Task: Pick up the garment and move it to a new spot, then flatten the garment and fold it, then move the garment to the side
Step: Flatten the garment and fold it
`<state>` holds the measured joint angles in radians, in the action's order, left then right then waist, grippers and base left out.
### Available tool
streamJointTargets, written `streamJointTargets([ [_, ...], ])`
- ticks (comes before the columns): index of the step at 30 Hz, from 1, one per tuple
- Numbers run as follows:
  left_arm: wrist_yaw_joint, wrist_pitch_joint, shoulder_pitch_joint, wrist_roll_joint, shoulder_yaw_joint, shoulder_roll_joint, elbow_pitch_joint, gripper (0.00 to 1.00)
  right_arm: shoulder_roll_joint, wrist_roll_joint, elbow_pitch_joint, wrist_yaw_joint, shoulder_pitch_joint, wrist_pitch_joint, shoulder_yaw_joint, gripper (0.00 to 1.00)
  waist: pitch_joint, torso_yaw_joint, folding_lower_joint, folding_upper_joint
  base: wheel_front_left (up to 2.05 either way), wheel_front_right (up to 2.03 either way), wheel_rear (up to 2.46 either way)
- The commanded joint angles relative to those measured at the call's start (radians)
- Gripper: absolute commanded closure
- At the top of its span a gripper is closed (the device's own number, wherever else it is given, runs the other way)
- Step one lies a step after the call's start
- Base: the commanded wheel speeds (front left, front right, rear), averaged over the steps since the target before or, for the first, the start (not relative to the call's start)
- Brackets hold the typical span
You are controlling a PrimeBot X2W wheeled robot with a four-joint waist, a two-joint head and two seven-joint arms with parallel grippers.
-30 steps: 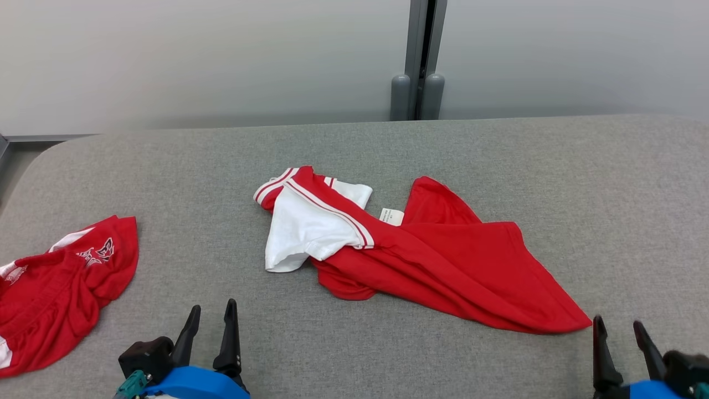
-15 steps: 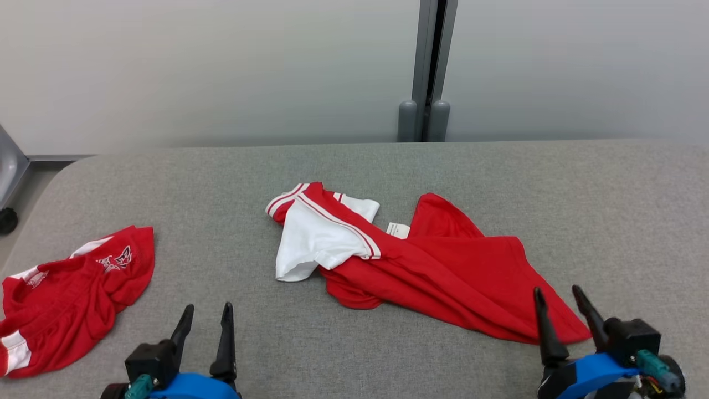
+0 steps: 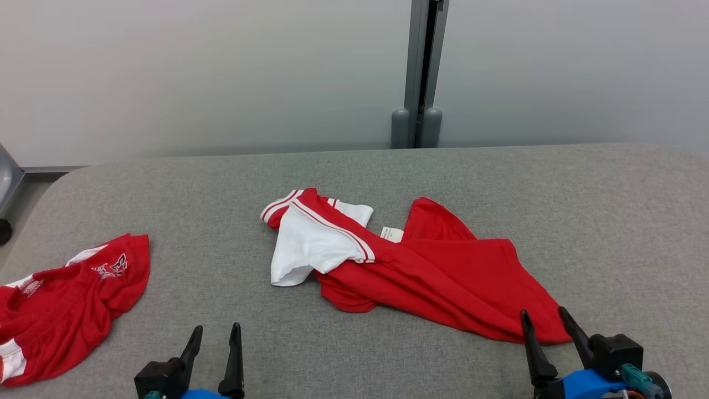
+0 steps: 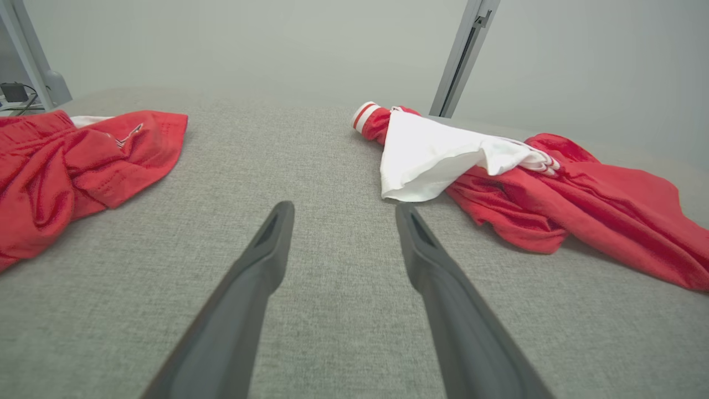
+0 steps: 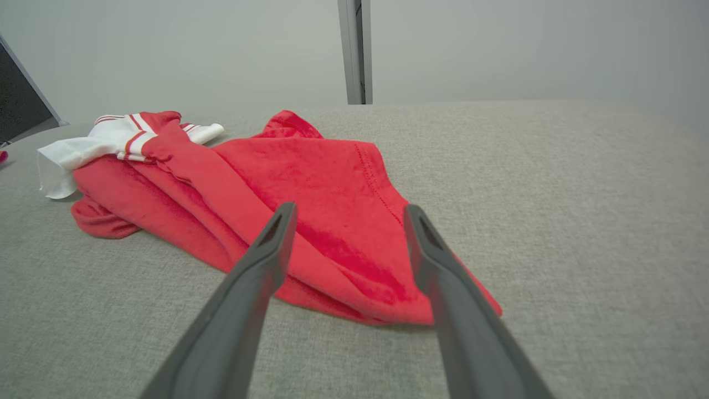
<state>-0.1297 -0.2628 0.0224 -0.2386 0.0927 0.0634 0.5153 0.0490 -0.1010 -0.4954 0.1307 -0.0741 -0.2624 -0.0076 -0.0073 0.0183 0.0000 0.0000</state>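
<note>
Head view, largest first: one grey padded table (image 3: 609,194) across the lower two thirds of the frame. One red-and-white garment (image 3: 443,277), crumpled, from centre to lower right, lying on the table, unheld. One second red garment (image 3: 66,310), bunched at lower left. Two grippers: left gripper (image 3: 217,327) at bottom, left of centre; right gripper (image 3: 543,311) at bottom right; both spread wide, empty. Looks like the pick-up step, not yet begun. Calls next for closing the right fingers on the near red hem.
</note>
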Motion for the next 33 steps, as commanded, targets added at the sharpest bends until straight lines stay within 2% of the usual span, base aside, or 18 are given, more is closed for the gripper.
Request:
streamJointTargets([
  [1,-0.002,-0.003,0.015,-0.013,-0.002,0.0,0.002,0.0,0.003,0.001,0.001,0.0,-0.005,-0.003,0.001,0.0,0.006,0.0,0.0,0.0,0.0,0.0,0.0],
  [7,-0.002,-0.003,0.121,-0.095,0.035,-0.003,0.032,0.0,0.003,0.008,0.017,0.0,-0.035,-0.004,0.013,0.0,0.079,-0.004,0.0,0.0,0.0,0.0,0.0],
  [13,-0.002,-0.003,0.272,-0.193,0.098,0.043,0.111,0.0,0.003,0.031,0.048,0.0,-0.079,-0.004,0.022,0.0,0.179,-0.034,0.0,0.0,0.0,0.0,0.0],
  [17,-0.002,-0.003,0.335,-0.232,0.099,0.07,0.171,0.0,0.003,0.039,0.071,0.0,-0.093,-0.004,0.018,0.0,0.22,-0.061,0.0,0.0,0.0,0.0,0.0],
  [23,-0.002,-0.003,0.362,-0.317,0.166,0.098,0.172,0.0,0.003,0.043,0.101,0.0,-0.101,-0.004,0.001,0.0,0.257,-0.087,0.0,0.0,0.0,0.0,0.0],
  [33,-0.002,0.0,0.397,-0.352,0.32,0.141,0.245,0.0,0.003,0.048,0.126,0.0,-0.112,-0.004,0.002,0.0,0.297,-0.109,0.0,0.0,0.0,0.0,0.0],
])
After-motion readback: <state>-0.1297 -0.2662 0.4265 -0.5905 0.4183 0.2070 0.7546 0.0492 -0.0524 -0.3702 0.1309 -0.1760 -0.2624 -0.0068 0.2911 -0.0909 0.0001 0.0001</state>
